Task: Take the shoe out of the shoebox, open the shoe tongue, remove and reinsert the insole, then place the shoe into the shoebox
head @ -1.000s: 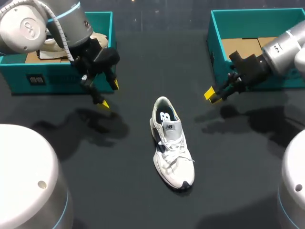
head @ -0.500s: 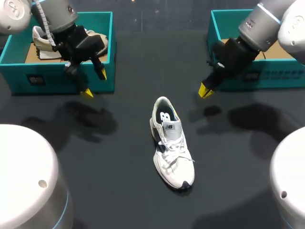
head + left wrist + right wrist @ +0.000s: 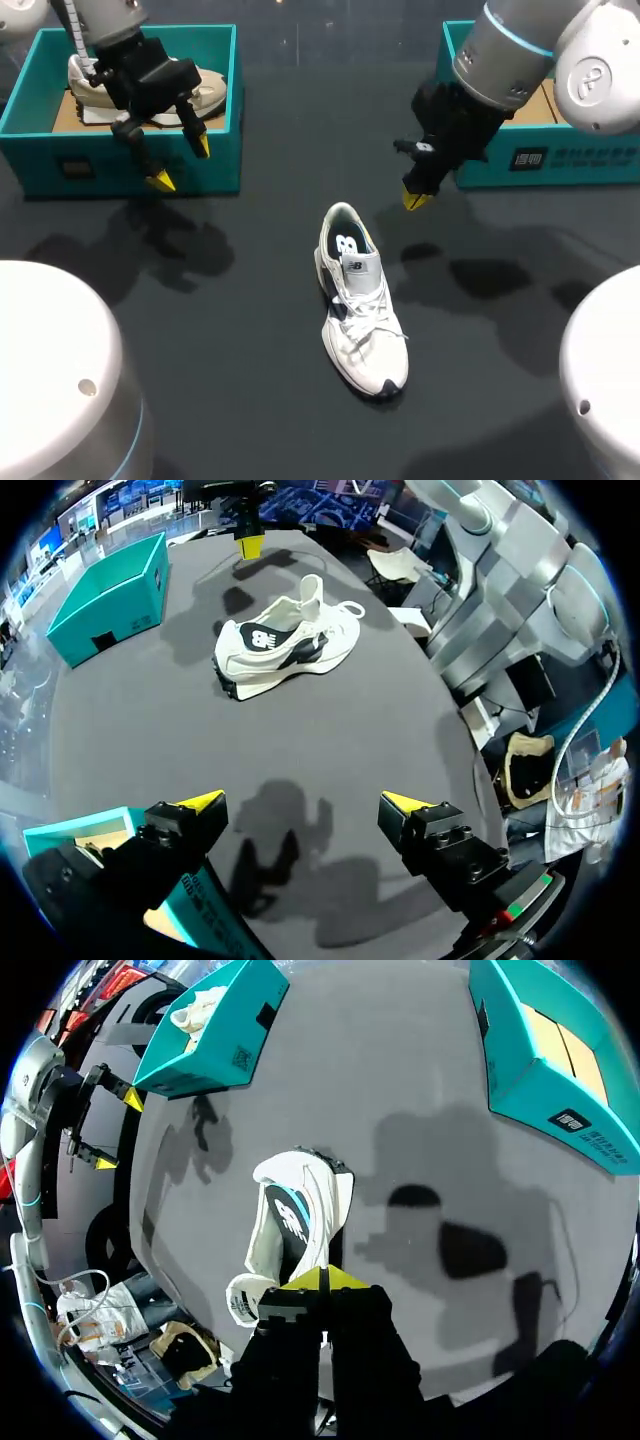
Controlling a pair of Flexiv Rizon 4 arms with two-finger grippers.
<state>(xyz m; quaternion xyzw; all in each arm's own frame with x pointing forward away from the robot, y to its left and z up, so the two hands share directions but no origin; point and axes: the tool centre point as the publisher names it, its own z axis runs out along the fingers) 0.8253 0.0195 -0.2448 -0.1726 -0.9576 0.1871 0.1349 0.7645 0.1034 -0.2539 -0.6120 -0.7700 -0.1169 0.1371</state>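
Dark table [image 3: 250, 330]. Teal left shoebox [image 3: 100, 168] far left, second shoe [image 3: 82, 80] inside. Teal right shoebox [image 3: 560, 160] far right. White shoe [image 3: 360, 310] mid-table, outside both boxes, toe near. Left gripper [image 3: 181, 163] at left shoebox front wall, fingers spread wide, empty. Right gripper [image 3: 415, 198] just far-right of shoe heel, tips pressed together, holding nothing.

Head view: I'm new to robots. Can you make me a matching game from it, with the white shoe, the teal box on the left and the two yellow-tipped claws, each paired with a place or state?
Things:
1. white lace-up sneaker
2. teal cardboard shoebox on the left
3. left gripper
4. right gripper

Places or states:
a. fingers closed together
b. lying on the dark table, outside any box
c. fingers spread apart
d. holds a cream shoe

Pairs: 1-b, 2-d, 3-c, 4-a
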